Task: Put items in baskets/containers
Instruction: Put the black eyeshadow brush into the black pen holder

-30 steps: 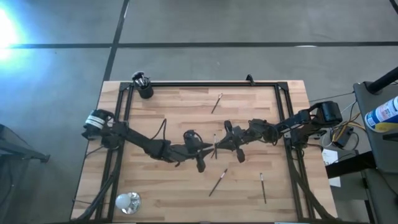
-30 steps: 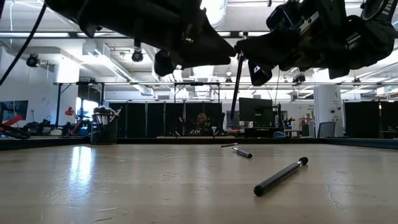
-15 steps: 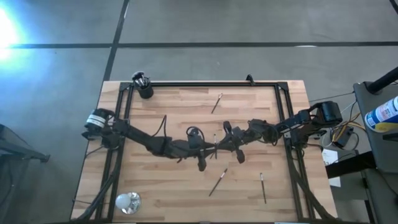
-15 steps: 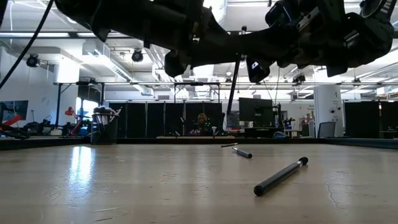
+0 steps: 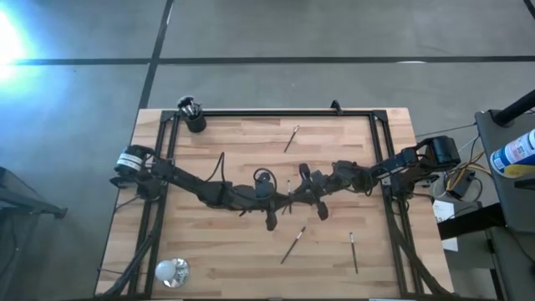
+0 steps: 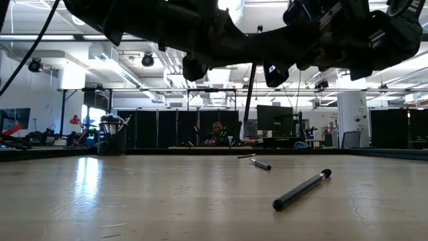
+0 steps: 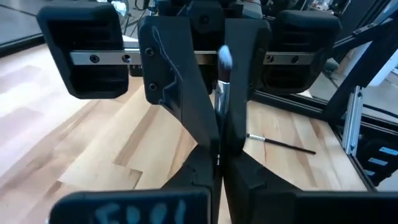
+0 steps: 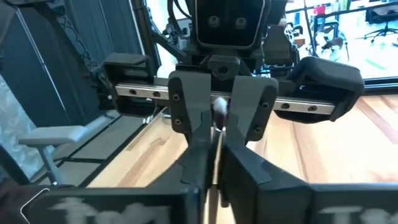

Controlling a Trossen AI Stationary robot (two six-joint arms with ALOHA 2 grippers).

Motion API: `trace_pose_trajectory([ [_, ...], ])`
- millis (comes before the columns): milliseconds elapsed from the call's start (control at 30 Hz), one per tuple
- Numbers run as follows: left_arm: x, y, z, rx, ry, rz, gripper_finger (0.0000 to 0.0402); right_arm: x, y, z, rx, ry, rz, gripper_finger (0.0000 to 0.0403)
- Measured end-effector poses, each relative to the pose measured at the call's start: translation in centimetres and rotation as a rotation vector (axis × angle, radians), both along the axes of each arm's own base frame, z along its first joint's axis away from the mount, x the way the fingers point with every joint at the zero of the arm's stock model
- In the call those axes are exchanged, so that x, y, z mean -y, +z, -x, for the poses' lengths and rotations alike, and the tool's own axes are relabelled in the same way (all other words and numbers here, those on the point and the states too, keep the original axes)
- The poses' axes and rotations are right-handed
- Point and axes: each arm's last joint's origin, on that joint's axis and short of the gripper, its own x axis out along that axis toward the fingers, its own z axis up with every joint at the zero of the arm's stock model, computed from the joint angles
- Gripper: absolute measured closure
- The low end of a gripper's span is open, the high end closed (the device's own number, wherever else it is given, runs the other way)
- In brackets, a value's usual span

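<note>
Fingers (image 7: 249,177) of the left gripper (image 5: 281,201) are pressed together on the slim handle of a makeup brush (image 7: 222,93), held in the air above the middle of the wooden table (image 5: 242,155). The right gripper (image 5: 299,197) meets it tip to tip from the opposite side, and the same brush runs through both; whether the right gripper clamps it or only flanks it cannot be told. Nearest the low camera, at the left corner of the near table edge, lies a shiny round object (image 5: 171,271). Also near that edge lie two loose brushes, one slanted brush (image 5: 292,245) just below the meeting grippers and one short brush (image 5: 354,252) further right, well apart from each other. In the low view a dark-handled brush (image 6: 302,189) lies flat in the foreground, with a smaller one (image 6: 260,164) behind it. Beyond the grippers, a fourth loose brush (image 5: 292,139) lies tilted near the far edge. At the far left corner stands the black cup (image 5: 195,119), upright, with brush ends rising from its mouth.
</note>
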Motion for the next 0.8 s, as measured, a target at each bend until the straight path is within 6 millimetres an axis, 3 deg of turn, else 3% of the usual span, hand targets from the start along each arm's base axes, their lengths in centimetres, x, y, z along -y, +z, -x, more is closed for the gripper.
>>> trace_pose_trajectory([
  [267, -0.3, 0.4, 0.5, -0.038, 0.063, -0.066, 0.039, 0.0, 0.1, 0.3, 0.007, -0.013, 0.003, 0.0277],
  [400, -1.2, 0.5, 1.8, -0.054, 0.16, -0.108, 0.039, 0.1, -0.1, 0.6, 0.002, -0.057, 0.023, 0.0264],
  [600, -4.6, -0.5, 4.9, -0.055, 0.323, -0.126, 0.039, 0.2, -0.3, 0.9, 0.003, -0.084, 0.05, 0.0301],
  [800, -10.6, -0.9, 7.3, 0.057, 0.403, -0.114, 0.039, 0.2, -0.3, 0.9, 0.009, -0.082, 0.071, 0.0365],
])
